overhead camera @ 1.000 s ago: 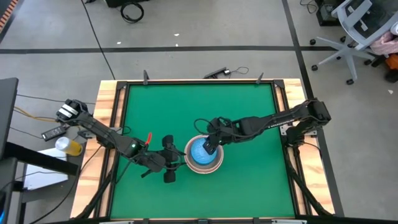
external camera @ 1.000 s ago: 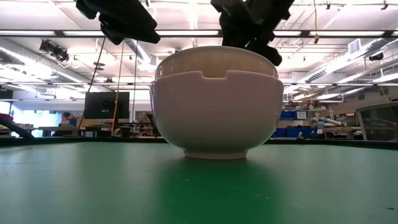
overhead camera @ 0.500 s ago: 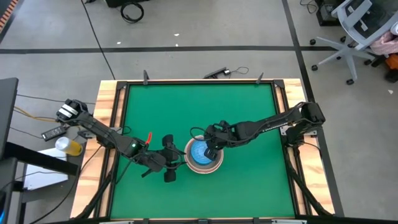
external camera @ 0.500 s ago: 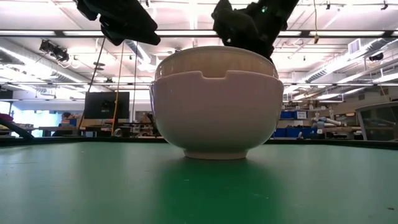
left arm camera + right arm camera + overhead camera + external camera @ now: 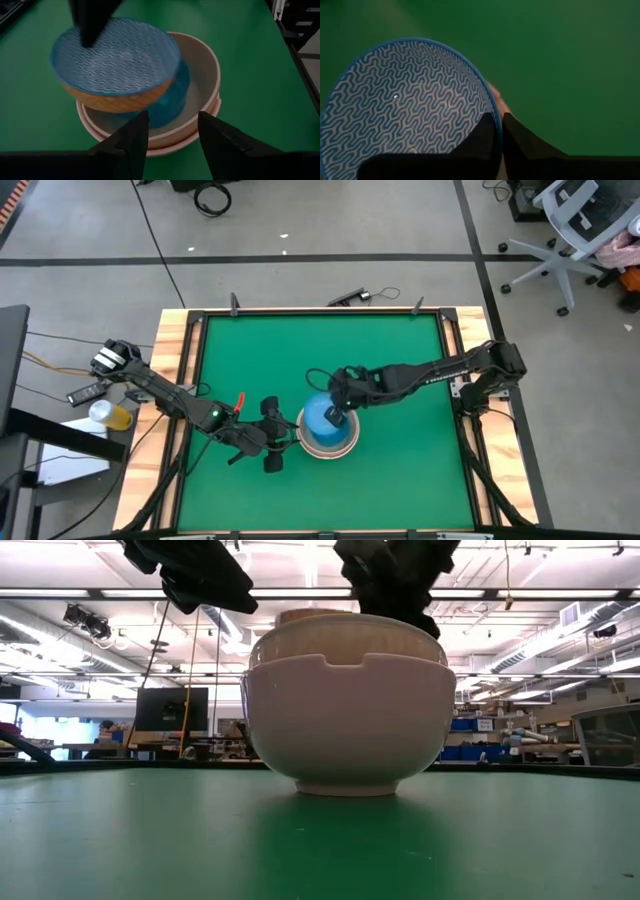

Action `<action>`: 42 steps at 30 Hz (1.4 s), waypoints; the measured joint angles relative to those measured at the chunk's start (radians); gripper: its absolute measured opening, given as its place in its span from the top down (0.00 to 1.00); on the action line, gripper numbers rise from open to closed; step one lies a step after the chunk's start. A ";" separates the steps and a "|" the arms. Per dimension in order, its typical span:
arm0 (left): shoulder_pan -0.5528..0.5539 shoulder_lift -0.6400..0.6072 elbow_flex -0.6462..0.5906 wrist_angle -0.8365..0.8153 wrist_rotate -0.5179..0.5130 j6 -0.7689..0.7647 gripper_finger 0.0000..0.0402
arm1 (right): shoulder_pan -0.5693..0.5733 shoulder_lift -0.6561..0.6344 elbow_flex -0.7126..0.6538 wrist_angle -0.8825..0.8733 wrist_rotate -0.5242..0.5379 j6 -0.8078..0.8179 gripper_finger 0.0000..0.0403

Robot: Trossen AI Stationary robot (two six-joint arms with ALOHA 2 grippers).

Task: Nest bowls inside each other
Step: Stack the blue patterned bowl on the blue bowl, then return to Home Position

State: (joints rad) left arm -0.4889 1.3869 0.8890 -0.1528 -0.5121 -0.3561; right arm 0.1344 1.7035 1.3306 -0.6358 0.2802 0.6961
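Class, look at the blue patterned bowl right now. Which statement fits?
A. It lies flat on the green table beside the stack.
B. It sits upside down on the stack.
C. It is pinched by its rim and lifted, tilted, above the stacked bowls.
C: the right tool grips the blue bowl's rim, and it hangs tilted over the stacked bowls.

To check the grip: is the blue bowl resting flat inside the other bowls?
No. In the left wrist view the blue bowl is tilted and raised above the stacked bowls.
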 joint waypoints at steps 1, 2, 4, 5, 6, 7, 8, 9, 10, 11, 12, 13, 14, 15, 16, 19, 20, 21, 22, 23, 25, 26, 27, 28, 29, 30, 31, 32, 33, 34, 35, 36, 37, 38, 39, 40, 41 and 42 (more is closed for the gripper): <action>0.000 0.000 0.000 0.000 0.000 0.000 0.57 | -0.005 0.000 0.014 -0.015 -0.016 0.000 0.94; 0.000 0.000 0.000 0.000 0.000 0.000 0.57 | -0.011 0.002 0.024 -0.025 -0.037 0.001 0.95; 0.000 0.000 0.000 0.000 0.000 0.000 0.57 | -0.020 0.002 0.027 -0.024 -0.095 0.011 0.96; 0.000 0.000 0.000 0.000 0.000 0.000 0.57 | -0.026 0.002 0.027 -0.025 -0.123 0.018 0.96; 0.000 0.000 0.000 0.000 0.000 0.000 0.57 | -0.029 0.003 0.027 -0.032 -0.139 0.024 0.96; 0.000 0.000 0.000 0.000 0.000 0.000 0.57 | -0.031 0.004 0.027 -0.046 -0.148 0.032 0.96; 0.000 0.000 0.000 0.000 0.000 0.000 0.57 | -0.035 0.004 0.027 -0.060 -0.155 0.039 0.96; 0.000 0.000 0.000 0.000 0.000 0.000 0.57 | -0.038 0.004 0.027 -0.070 -0.155 0.043 0.96; 0.000 0.000 0.000 0.000 0.000 0.000 0.57 | -0.040 0.004 0.027 -0.074 -0.154 0.046 0.96; 0.000 0.000 0.000 0.000 0.000 0.000 0.57 | -0.043 0.004 0.027 -0.079 -0.154 0.050 0.96; 0.000 0.000 0.000 0.000 0.000 0.000 0.57 | -0.045 0.004 0.027 -0.084 -0.154 0.053 0.96; 0.000 0.000 0.000 0.000 0.000 0.000 0.57 | -0.046 0.004 0.026 -0.086 -0.158 0.053 0.96; 0.000 0.000 0.000 -0.001 0.000 0.000 0.57 | -0.046 0.004 0.020 -0.079 -0.169 0.054 0.96; 0.000 0.000 0.000 -0.001 0.000 0.000 0.57 | -0.046 0.004 0.013 -0.068 -0.183 0.055 0.96; 0.000 0.000 0.000 -0.001 0.000 0.000 0.57 | -0.044 0.004 0.005 -0.062 -0.194 0.059 0.96; 0.000 0.000 0.000 -0.001 0.000 0.000 0.57 | -0.031 0.004 -0.032 -0.044 -0.198 0.061 0.95; 0.000 0.000 0.000 -0.001 0.000 0.000 0.57 | -0.028 0.005 -0.045 -0.026 -0.210 0.062 0.94; 0.000 0.000 0.000 -0.001 0.000 0.000 0.57 | -0.025 0.005 -0.058 -0.004 -0.223 0.064 0.93; 0.000 0.000 0.000 -0.001 0.000 0.000 0.57 | -0.023 0.005 -0.070 0.013 -0.230 0.070 0.92; 0.000 0.000 0.000 -0.001 0.000 0.000 0.57 | -0.019 0.005 -0.082 0.026 -0.222 0.080 0.91; 0.000 0.000 0.000 -0.001 0.000 0.000 0.57 | -0.016 0.005 -0.094 0.042 -0.188 0.098 0.87; 0.000 0.000 0.000 -0.001 0.000 0.000 0.57 | -0.016 0.005 -0.095 0.045 -0.183 0.098 0.85; 0.000 0.000 0.000 -0.001 0.000 0.000 0.57 | -0.017 0.005 -0.095 0.049 -0.181 0.098 0.82; 0.000 0.000 0.000 -0.001 0.000 0.000 0.57 | -0.018 0.005 -0.095 0.056 -0.178 0.098 0.79; 0.000 0.000 0.000 -0.001 0.000 0.000 0.57 | -0.018 0.004 -0.095 0.061 -0.175 0.098 0.76; 0.000 0.000 0.000 -0.001 0.000 0.000 0.57 | -0.018 0.002 -0.094 0.061 -0.172 0.097 0.72; 0.000 0.000 0.000 -0.001 0.000 0.000 0.57 | -0.017 0.001 -0.092 0.057 -0.169 0.095 0.69; 0.000 0.000 0.000 -0.001 0.000 0.000 0.57 | -0.017 -0.003 -0.088 0.057 -0.165 0.089 0.66; 0.003 0.000 0.000 0.000 0.000 0.001 0.57 | -0.017 -0.013 -0.088 0.058 -0.162 0.079 0.63; 0.006 0.000 0.000 0.000 0.000 0.008 0.57 | -0.016 -0.022 -0.088 0.056 -0.160 0.067 0.61; 0.012 0.000 0.000 0.000 0.000 0.010 0.57 | -0.013 -0.036 -0.087 0.049 -0.154 0.058 0.58; 0.019 0.000 0.000 0.000 -0.001 0.017 0.57 | -0.008 -0.052 -0.087 0.033 -0.142 0.051 0.56; 0.025 -0.003 0.000 -0.004 -0.003 0.025 0.57 | -0.002 -0.072 -0.087 0.014 -0.120 0.041 0.54; 0.030 -0.007 0.000 -0.011 -0.004 0.033 0.57 | 0.009 -0.096 -0.087 -0.002 -0.089 0.033 0.52; 0.034 -0.014 0.000 -0.013 -0.008 0.040 0.57 | 0.023 -0.124 -0.087 -0.014 -0.055 0.028 0.51; 0.036 -0.025 0.000 -0.013 -0.016 0.050 0.57 | 0.040 -0.156 -0.087 -0.022 -0.022 0.019 0.50; 0.031 -0.039 0.000 -0.012 -0.028 0.061 0.57 | 0.062 -0.188 -0.087 -0.024 0.008 0.002 0.49; 0.023 -0.056 0.000 -0.009 -0.052 0.071 0.57 | 0.085 -0.224 -0.087 -0.023 0.043 -0.017 0.48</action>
State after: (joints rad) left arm -0.4656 1.3312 0.8890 -0.1616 -0.5644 -0.2851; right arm 0.2198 1.4796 1.2434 -0.6592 0.3227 0.6789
